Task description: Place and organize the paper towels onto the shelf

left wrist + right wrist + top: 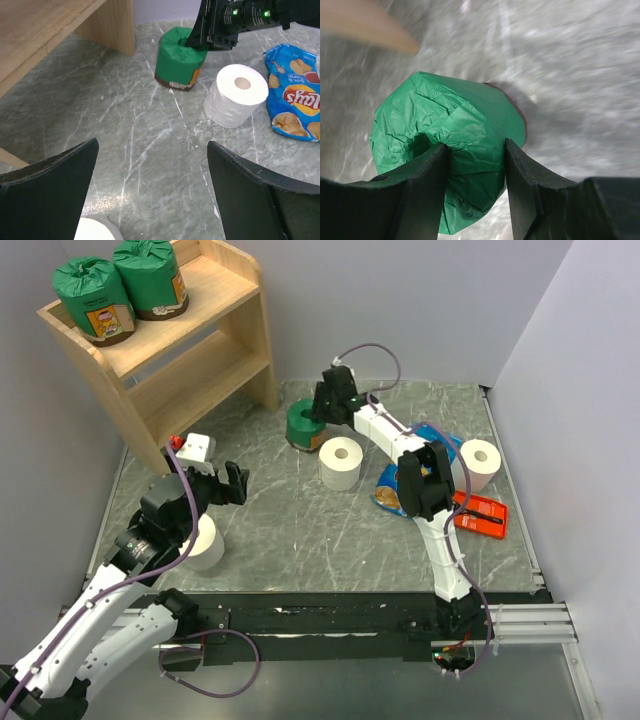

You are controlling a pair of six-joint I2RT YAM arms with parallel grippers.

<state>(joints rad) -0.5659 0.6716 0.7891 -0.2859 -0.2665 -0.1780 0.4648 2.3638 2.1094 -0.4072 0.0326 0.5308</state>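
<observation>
The wooden shelf point(215, 285) stands at the far left with two green-wrapped rolls point(95, 295) on its top tier. My right gripper point(322, 412) is shut on a third green roll point(298, 428) on the table near the shelf's foot. In the right wrist view one finger sits in the roll's point(465, 115) top hollow and the other outside. White rolls point(205, 542) stand at centre point(340, 462), at the right point(481, 464) and by my left arm. My left gripper point(152, 150) is open and empty above bare table.
A blue snack bag point(392, 490) and a flat red packet point(482, 515) lie at the right, under the right arm. The shelf's lower tier point(190, 365) holds nothing. Grey walls close in the table on the left, the back and the right.
</observation>
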